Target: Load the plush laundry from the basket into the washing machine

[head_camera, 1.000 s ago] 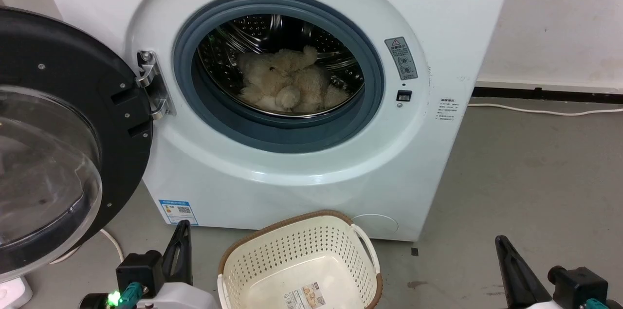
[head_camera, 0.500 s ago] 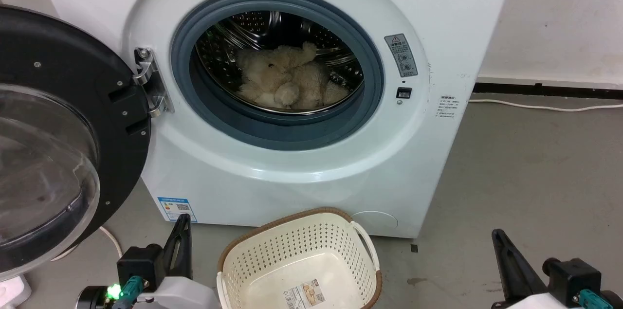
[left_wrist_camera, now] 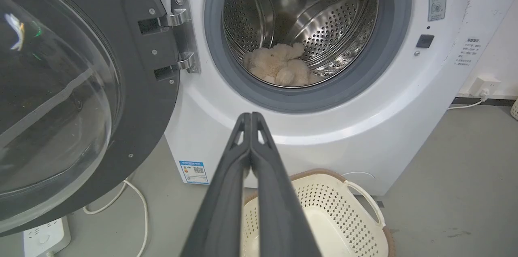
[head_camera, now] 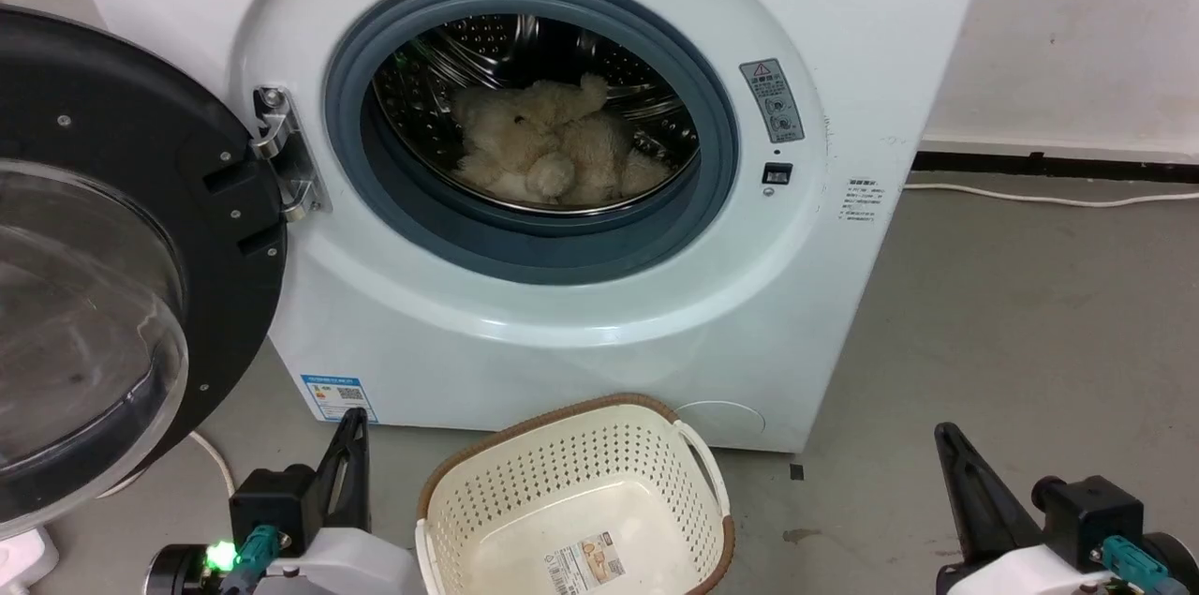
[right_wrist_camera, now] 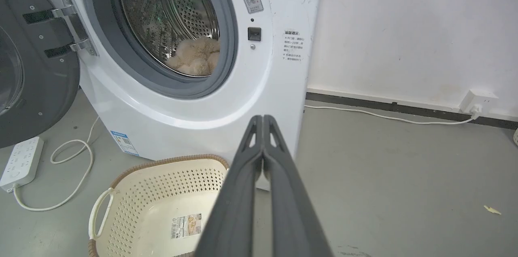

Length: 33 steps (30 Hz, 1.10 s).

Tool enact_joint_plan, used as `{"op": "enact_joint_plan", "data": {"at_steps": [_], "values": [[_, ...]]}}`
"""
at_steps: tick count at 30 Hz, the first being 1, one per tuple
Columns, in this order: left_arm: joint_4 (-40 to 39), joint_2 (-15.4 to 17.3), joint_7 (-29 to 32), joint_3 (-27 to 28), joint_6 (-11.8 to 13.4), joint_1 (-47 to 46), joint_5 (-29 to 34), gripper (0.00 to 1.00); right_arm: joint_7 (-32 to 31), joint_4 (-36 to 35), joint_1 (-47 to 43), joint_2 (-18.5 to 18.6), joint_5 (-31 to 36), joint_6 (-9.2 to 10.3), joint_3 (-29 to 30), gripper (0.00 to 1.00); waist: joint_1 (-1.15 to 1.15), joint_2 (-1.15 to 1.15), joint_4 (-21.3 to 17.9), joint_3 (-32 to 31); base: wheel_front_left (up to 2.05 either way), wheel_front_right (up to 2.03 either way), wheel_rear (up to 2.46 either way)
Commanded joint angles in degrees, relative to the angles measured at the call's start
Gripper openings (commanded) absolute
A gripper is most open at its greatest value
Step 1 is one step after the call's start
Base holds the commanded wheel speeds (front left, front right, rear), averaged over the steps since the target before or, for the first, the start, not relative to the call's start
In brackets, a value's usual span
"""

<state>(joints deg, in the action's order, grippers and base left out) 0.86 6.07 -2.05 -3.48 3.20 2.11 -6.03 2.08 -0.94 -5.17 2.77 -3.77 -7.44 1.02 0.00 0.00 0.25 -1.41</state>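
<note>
left gripper [left_wrist_camera: 251, 117] and right gripper [right_wrist_camera: 263, 118]: fingers pressed together, holding nothing. plush laundry [head_camera: 548, 150] inside washing machine [head_camera: 581, 342], beyond fingertips; basket [head_camera: 599, 473] below them.

Bright, even, sharp; glints inside the washing machine [head_camera: 562, 333].

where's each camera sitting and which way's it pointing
Head view: on the head, looking forward and down at the washing machine, its open door and the basket; left fingers and right fingers at the bottom corners.
Left wrist view: low, left of the basket, facing the washing machine; its shut fingers rise from the bottom.
Right wrist view: low, right of the basket, angled across at the machine; shut fingers likewise.
Shared: all show the teddy bear inside the machine.
</note>
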Motion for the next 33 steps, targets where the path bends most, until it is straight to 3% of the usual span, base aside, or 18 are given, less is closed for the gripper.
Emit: {"op": "enact_joint_plan", "data": {"at_steps": [1,33], "values": [[-0.3,-0.4,0.2,0.4,-0.5,-0.9,0.7,0.00,-0.3,0.2,1.2,0.1,0.7,-0.03,-0.2,0.00,0.00,0.00,0.0,0.1,0.00,0.00,0.00],[-0.9,-3.2,2.0,3.5,-3.2,-2.1,6.0,0.00,-2.1,0.9,5.2,0.1,3.8,-0.05,-1.0,0.00,0.00,0.00,-0.2,1.4,0.00,0.00,0.00]]}}
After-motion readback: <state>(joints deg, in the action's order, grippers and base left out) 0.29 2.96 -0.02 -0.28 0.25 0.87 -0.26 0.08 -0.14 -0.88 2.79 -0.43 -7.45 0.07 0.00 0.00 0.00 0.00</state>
